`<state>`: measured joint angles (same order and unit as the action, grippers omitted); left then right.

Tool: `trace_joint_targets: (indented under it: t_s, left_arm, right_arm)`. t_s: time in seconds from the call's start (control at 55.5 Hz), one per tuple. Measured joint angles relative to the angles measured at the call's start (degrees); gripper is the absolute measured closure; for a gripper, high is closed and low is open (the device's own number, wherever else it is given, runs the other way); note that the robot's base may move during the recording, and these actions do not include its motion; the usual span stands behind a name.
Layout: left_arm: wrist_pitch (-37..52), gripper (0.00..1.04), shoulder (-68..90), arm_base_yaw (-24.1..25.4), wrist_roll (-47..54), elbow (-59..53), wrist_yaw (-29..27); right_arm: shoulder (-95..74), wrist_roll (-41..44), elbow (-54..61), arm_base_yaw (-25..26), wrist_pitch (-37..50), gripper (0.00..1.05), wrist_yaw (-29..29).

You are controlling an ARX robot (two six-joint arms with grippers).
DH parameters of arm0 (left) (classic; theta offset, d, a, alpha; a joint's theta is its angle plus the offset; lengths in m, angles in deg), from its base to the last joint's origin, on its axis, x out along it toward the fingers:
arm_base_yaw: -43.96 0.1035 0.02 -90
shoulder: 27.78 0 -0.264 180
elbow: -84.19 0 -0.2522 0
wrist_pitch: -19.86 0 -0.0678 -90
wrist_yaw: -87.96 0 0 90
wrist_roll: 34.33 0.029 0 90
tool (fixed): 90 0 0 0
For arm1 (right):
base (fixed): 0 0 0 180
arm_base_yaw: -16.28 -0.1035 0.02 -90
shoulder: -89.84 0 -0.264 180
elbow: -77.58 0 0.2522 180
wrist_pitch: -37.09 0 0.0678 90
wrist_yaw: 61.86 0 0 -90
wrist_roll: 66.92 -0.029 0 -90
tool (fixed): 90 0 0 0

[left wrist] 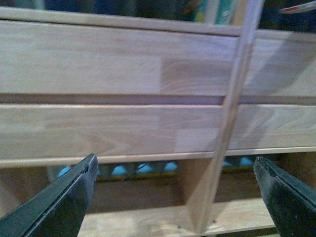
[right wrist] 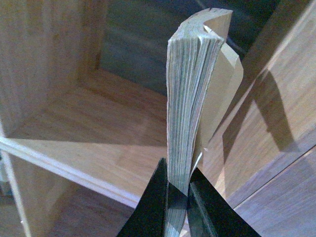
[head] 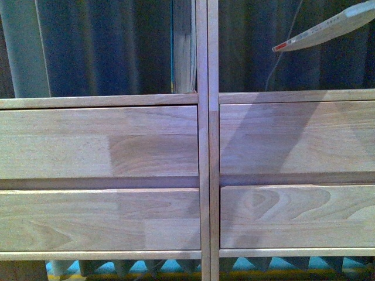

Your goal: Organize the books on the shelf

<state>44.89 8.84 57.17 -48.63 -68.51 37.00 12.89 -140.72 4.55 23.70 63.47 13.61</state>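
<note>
The right gripper [right wrist: 177, 190] is clamped tight on the page edge of the white book [right wrist: 190, 89], its two black fingers [right wrist: 153, 207] pinching the pages so the covers splay a little further out. From the front, that book [head: 328, 26] hangs tilted in the air at the upper right, its red-marked end dipping toward the central upright [head: 207, 146], in front of the right-hand open bay and clear of the board under it. The gripper itself is out of sight in that view. The left gripper [left wrist: 175, 160] is spread wide with nothing between its fingers [left wrist: 69, 202], and it faces the drawer fronts low on the shelf [head: 117, 146]. The second book [head: 184, 52] stands upright in the left open bay, pressed against the central upright, yellowed pages facing out with a thin blue edge on its left side. Below both bays sit four plain drawer fronts [head: 293, 140], two per column. A dark curtain [head: 105, 47] hangs behind the open bays, and a strip of blue and yellow floor [head: 170, 266] shows under the lowest rail.
</note>
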Motion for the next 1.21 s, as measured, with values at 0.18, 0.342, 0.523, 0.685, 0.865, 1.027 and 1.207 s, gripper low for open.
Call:
trace_joint_targets:
  t_s: [0.18,0.342,0.523,0.685,0.865,1.027,1.207]
  left_arm:
    - [-3.96,0.07,16.98,-6.27,-8.94,16.5,1.31]
    - [-6.36,0.07,28.3,-12.76,-19.15,29.73,2.97]
    - [7.5,0.07,37.4,-22.6,-40.02,38.82,5.73]
    - [16.83,0.07,39.6,-29.64,-49.57,42.99,1.22]
    - [17.25,0.07,44.98,-32.3,-53.51,47.84,-2.67]
    - [19.76,0.07,47.67,-32.92,-57.2,49.2,-3.8]
    - [18.69,0.07,47.98,-34.05,-57.09,49.99,-5.73]
  right_arm:
    - [5.18,-2.47,2.75,0.17,5.97,0.97,-6.12]
    - [8.72,-3.41,6.14,-2.56,12.85,0.97,-12.46]
    - [10.21,-3.19,12.63,-8.2,19.96,0.97,-17.35]
    - [10.03,-3.32,15.43,-11.85,23.43,0.97,-16.9]
    - [11.1,-4.66,17.07,-16.33,27.58,0.97,-16.81]
    - [12.76,-4.61,19.02,-19.91,28.76,0.97,-18.16]
    - [12.85,-3.21,20.28,-22.93,28.81,0.97,-17.18]
